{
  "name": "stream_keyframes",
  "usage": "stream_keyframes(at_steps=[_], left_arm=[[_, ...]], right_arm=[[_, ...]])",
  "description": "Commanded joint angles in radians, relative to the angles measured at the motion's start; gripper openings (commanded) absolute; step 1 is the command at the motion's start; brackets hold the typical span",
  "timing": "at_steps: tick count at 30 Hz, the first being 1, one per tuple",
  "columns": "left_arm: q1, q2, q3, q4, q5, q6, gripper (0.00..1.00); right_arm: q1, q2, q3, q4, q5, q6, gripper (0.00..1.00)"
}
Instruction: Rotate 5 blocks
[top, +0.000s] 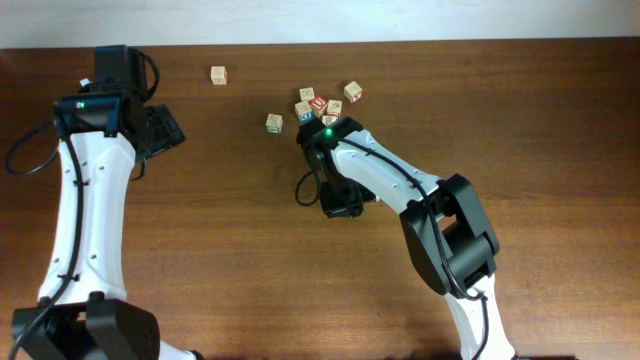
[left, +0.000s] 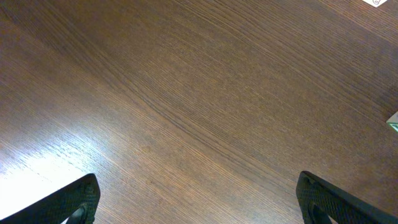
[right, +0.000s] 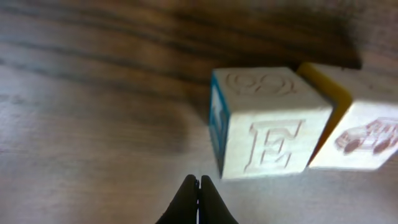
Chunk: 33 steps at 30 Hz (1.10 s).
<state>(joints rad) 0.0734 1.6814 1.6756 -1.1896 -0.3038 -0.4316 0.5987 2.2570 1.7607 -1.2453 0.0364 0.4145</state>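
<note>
Left fingers (left: 78, 200) stand wide apart over bare surface (left: 199, 93), holding nothing, well apart from the blocks (top: 335, 106) clustered mid-surface. Right fingers (right: 189, 200) are pressed together, empty, just short of the E block (right: 273, 127), which touches the car block (right: 367, 142).

Cluster of blocks (top: 307, 95), one stray block (top: 274, 123) just left of it, a lone cube (top: 219, 75) farther left
</note>
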Motion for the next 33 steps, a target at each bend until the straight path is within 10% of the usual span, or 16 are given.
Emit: stream_keyframes(at_steps=[1, 33], left_arm=[[0.000, 0.002, 0.014, -0.001, -0.014, -0.013, 0.99], [0.000, 0.002, 0.014, -0.001, -0.014, -0.013, 0.99]], right_arm=[[-0.011, -0.019, -0.012, 0.023, 0.042, -0.017, 0.04], [-0.005, -0.023, 0.013, 0.180, -0.013, -0.197, 0.04]])
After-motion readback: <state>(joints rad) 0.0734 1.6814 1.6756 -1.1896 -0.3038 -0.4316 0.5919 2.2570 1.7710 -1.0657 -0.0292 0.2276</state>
